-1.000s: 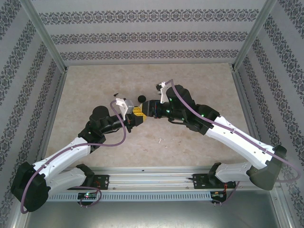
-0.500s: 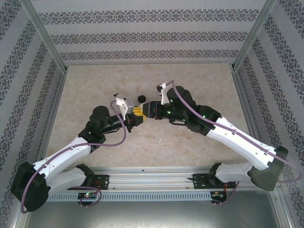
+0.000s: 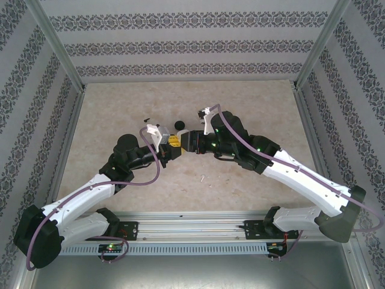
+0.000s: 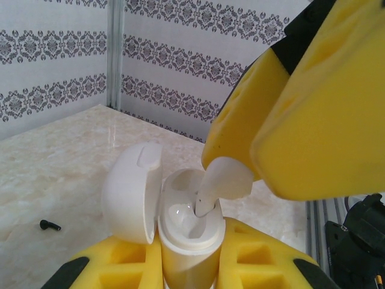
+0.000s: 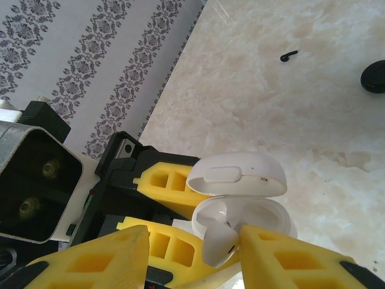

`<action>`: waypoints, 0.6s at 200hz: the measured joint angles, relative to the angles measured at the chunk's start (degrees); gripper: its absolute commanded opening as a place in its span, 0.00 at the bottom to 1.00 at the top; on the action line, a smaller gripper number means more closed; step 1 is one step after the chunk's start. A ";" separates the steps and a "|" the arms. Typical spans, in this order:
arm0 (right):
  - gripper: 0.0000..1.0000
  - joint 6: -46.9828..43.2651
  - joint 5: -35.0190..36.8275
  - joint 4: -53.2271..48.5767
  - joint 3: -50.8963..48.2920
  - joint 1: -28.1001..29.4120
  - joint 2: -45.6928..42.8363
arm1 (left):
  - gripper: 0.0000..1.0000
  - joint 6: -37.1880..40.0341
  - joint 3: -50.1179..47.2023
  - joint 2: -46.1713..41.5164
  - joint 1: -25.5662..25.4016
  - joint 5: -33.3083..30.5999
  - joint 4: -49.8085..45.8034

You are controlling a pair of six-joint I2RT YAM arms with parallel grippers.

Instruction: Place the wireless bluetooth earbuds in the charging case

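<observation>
My left gripper [image 4: 189, 268] clamps the open charging case [image 5: 264, 217] upright; right gripper [image 5: 198, 259] is part open around earbud [image 4: 219, 183] just above, stem angled down into it.

I can make out one bit of print: a tiny dark line on the outer face of the open lid of the charging case [image 5: 240, 174]. It sits near the lid's right end, just above and beyond the fingertips of the right gripper [image 5: 192, 241]. It looks like a few characters, but they are too small for me to read. Nothing legible stands on the yellow fingers [image 5: 295, 259].
</observation>
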 measured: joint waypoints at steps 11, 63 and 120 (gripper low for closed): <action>0.43 0.00 -0.02 0.00 0.00 0.13 -0.02 | 0.09 0.00 0.00 0.00 0.00 0.00 0.00; 0.43 0.02 -0.07 0.02 0.00 0.50 -0.04 | 0.09 0.00 0.00 0.00 0.00 0.00 0.00; 0.43 0.00 -0.07 0.02 0.00 0.50 -0.04 | 0.09 0.00 0.00 0.00 0.00 0.00 0.00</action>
